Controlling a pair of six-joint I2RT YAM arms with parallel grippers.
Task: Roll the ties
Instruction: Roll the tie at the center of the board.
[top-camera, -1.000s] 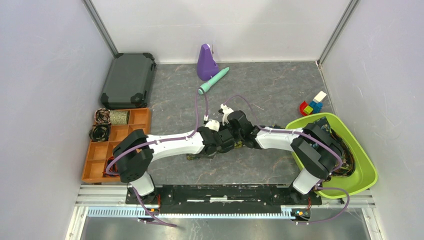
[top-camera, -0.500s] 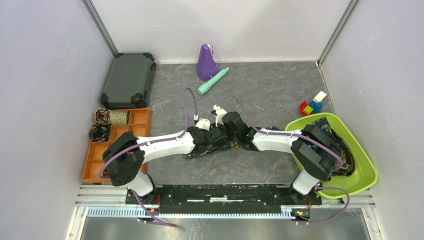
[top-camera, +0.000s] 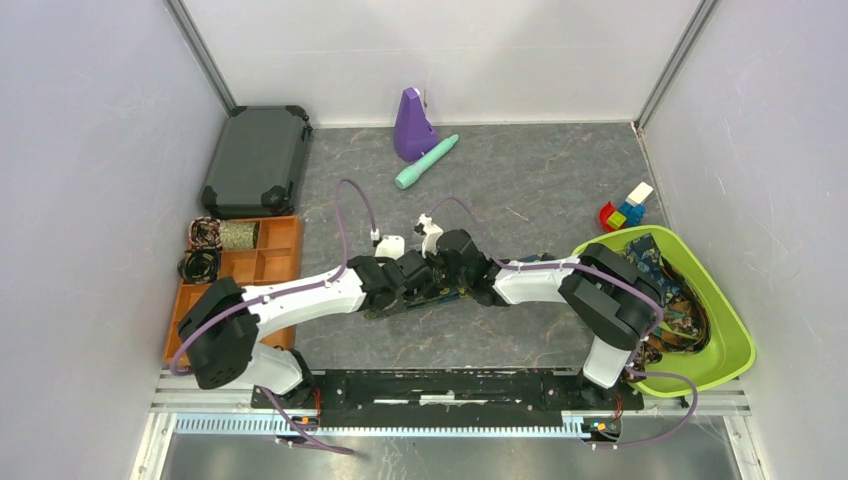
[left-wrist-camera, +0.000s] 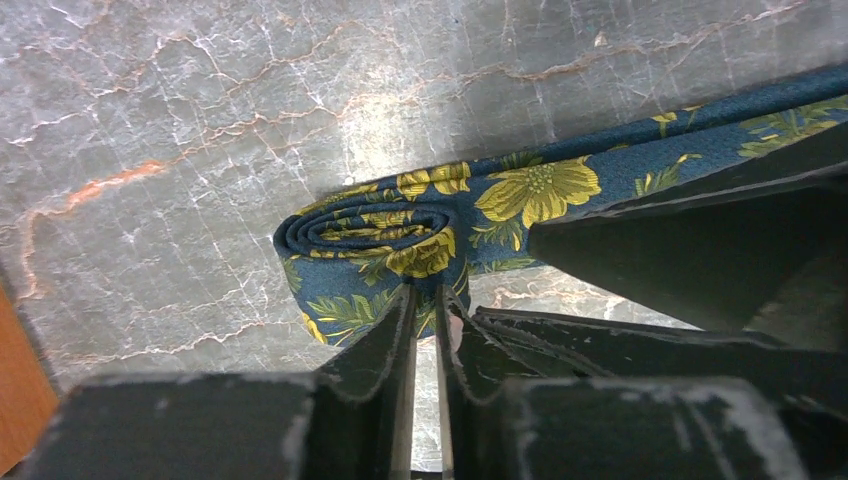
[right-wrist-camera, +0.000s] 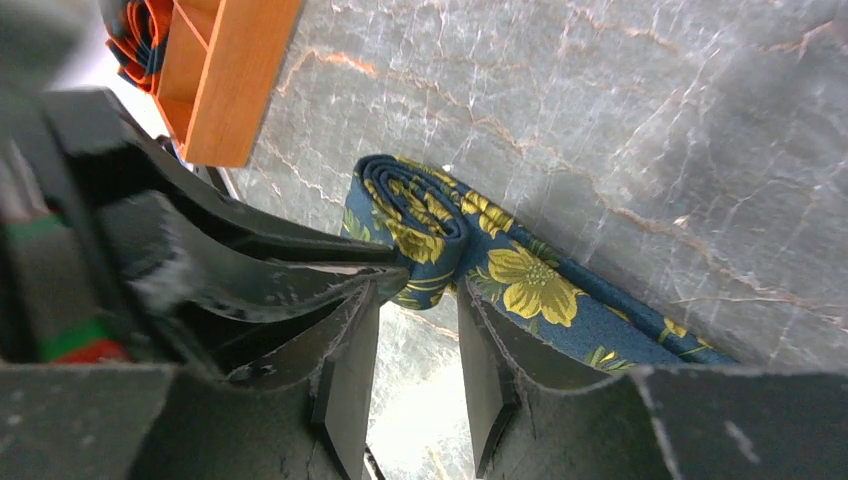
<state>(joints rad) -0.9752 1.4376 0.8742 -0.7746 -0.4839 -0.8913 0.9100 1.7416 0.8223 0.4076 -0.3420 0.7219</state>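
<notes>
The grey table (top-camera: 560, 190) carries a dark case (top-camera: 257, 160) at its far left corner. A green basin (top-camera: 735, 340) at the near right corner holds loose ties (top-camera: 665, 290). An orange tray (top-camera: 280, 262) along the left edge has coiled ties (top-camera: 200, 265) in its far compartments.

Near the table's middle lies a navy tie (left-wrist-camera: 540, 190) with yellow flowers. One end is rolled into a small flattened coil and the rest stretches flat on the surface.

The left gripper (left-wrist-camera: 426, 295) has its fingers pressed nearly together, pinching the coil's edge. The right gripper (right-wrist-camera: 415, 310) stands just beside it with its fingers apart, tips at the tie's edge.
</notes>
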